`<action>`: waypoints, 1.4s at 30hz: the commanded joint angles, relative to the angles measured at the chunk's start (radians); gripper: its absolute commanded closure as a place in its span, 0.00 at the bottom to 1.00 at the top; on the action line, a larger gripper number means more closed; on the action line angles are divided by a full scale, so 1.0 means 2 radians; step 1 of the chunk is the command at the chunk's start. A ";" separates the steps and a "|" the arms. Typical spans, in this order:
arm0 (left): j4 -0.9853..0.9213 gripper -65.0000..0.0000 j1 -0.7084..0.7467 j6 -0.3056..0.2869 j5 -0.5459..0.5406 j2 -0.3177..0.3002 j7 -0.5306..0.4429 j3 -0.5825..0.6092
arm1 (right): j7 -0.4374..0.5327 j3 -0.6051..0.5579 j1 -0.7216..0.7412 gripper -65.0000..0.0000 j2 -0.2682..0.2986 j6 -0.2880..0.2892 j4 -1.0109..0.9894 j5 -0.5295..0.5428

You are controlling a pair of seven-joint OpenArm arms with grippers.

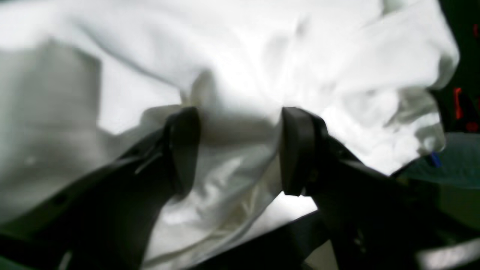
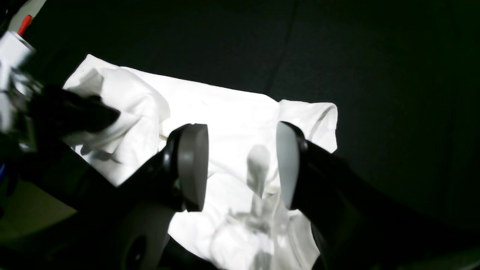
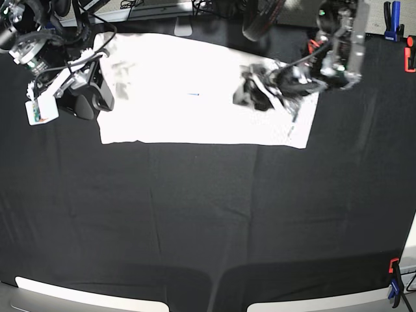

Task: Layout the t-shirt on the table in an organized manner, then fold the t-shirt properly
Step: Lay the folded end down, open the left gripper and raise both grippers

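t-shirt [image 3: 188, 104] lies far back on the black-draped bench [image 3: 208, 227], mostly flat with its plain white side up, likely so it can be squared before folding. the right end effector [image 2: 242, 165] hovers spread over its one end, gripping nothing. the left end effector [image 1: 240, 150] moves part open well above a bunched ridge of cloth at the other end, seemingly ready to pull it flat.

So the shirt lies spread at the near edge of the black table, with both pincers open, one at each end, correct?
Not the near edge. In the base view the shirt lies at the far side of the table; the near part is bare black cloth. The rest holds: left pincer and right pincer are open, one at each end.
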 commanded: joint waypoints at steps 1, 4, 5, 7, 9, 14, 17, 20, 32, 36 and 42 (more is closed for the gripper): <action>-0.002 0.51 -0.012 -0.002 -0.012 0.000 -0.001 0.008 | 0.013 0.002 0.001 0.56 0.004 0.003 0.009 0.013; -0.008 0.51 -0.031 -0.004 -0.042 0.013 0.011 0.027 | 0.013 0.002 0.001 0.56 0.004 0.003 0.009 0.013; -0.005 0.51 -0.038 -0.011 -0.045 0.023 0.017 0.031 | 0.013 0.002 0.001 0.56 0.004 0.003 0.009 0.013; 0.001 0.51 -0.055 -0.021 -0.053 0.045 0.028 0.034 | 0.013 0.002 0.001 0.56 0.004 0.003 0.009 0.013; 0.002 0.51 -0.076 -0.024 -0.057 0.067 0.044 0.033 | 0.013 0.002 0.001 0.56 0.004 0.003 0.009 0.013; 0.002 0.51 -0.117 -0.024 -0.057 0.096 0.053 0.033 | 0.011 0.002 0.001 0.56 0.004 0.003 0.009 0.013; 0.002 0.51 -0.123 -0.036 -0.049 0.090 0.054 0.033 | 0.012 0.002 0.001 0.56 0.004 0.003 0.009 0.008; 0.002 0.51 -0.123 -0.047 -0.043 0.077 0.057 0.033 | 0.018 0.002 0.001 0.56 0.004 0.003 0.004 -0.012; 0.002 0.51 -0.123 -0.047 -0.044 0.064 0.079 0.033 | 0.068 0.002 0.018 0.56 0.006 0.003 -0.205 -0.002; 0.002 0.51 -0.123 -0.047 -0.044 0.064 0.080 0.033 | 0.060 0.002 0.053 0.56 0.010 0.003 -0.284 0.002; 0.002 0.51 -0.123 -0.047 -0.044 0.064 0.081 0.033 | 0.027 0.002 0.093 0.56 0.010 0.003 -0.366 0.002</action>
